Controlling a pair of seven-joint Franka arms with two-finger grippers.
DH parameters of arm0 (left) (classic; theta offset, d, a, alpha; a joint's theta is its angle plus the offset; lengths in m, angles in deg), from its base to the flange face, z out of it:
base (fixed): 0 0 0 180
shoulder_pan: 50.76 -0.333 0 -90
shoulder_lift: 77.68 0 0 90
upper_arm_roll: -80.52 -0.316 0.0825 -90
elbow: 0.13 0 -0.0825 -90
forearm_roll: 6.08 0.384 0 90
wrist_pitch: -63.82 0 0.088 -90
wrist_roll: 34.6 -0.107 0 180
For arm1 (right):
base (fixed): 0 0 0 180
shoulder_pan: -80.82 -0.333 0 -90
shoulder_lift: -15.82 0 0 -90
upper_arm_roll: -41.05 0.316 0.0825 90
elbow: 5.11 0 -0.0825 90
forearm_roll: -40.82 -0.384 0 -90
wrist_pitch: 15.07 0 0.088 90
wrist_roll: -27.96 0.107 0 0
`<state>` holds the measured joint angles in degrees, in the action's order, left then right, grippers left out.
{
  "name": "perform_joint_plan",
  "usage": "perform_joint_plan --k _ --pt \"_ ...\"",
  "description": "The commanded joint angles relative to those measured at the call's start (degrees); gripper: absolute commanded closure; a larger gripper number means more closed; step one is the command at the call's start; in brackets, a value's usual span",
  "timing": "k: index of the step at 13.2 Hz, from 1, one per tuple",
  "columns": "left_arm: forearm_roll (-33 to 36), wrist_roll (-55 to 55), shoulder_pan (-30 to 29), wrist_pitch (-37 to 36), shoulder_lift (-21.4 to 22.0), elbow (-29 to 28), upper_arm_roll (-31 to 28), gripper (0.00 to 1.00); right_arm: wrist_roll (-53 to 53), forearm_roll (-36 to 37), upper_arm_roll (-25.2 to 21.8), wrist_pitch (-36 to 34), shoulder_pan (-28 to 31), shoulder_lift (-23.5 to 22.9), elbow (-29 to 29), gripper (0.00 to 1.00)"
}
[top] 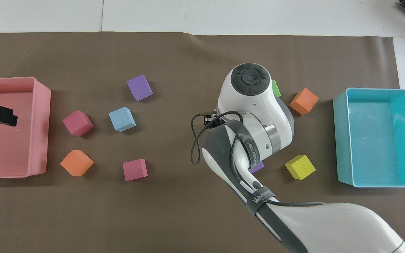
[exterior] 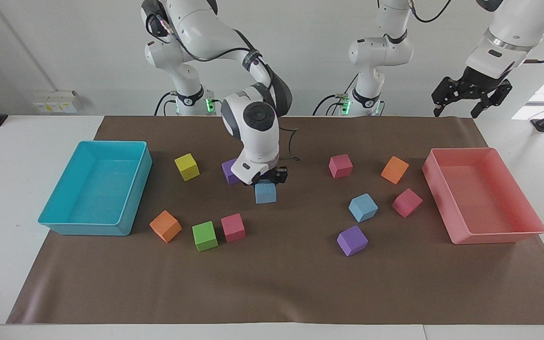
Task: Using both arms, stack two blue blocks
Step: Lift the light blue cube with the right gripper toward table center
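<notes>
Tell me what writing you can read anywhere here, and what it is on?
"WANLEO", partly readable: dark strap around the right arm.
Print on the grey band at that arm's wrist: too blurred to read.
Blocks, trays and mat: no writing visible.

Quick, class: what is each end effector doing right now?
Right end effector: closed on a blue block, carrying it over the mat.
Left end effector: open, empty, waiting above the pink tray.
</notes>
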<state>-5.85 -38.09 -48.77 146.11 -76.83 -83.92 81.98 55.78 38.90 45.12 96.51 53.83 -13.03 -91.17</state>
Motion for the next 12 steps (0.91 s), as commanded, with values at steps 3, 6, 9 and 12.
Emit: perform_joint_plan --k 3,6,9,12 --pt "-0.32 0.24 0.03 -0.38 1.26 -1.2 -0.23 0.0 6.36 -0.36 0.05 4.42 -2.53 -4.72 2.74 1.0" --pt "-0.32 0.16 0.03 -0.38 1.26 -1.2 -0.23 0.0 8.82 -0.45 0.05 6.1 -3.42 -5.51 2.22 1.0" --pt "-0.32 0.16 0.03 -0.38 1.26 -1.2 -0.23 0.0 9.36 -0.36 0.05 7.77 -3.86 -5.43 0.64 1.0" --pt "-0.32 0.24 0.03 -0.38 1.26 -1.2 -0.23 0.0 9.19 0.26 0.05 8.04 -3.77 -4.55 -2.61 1.0"
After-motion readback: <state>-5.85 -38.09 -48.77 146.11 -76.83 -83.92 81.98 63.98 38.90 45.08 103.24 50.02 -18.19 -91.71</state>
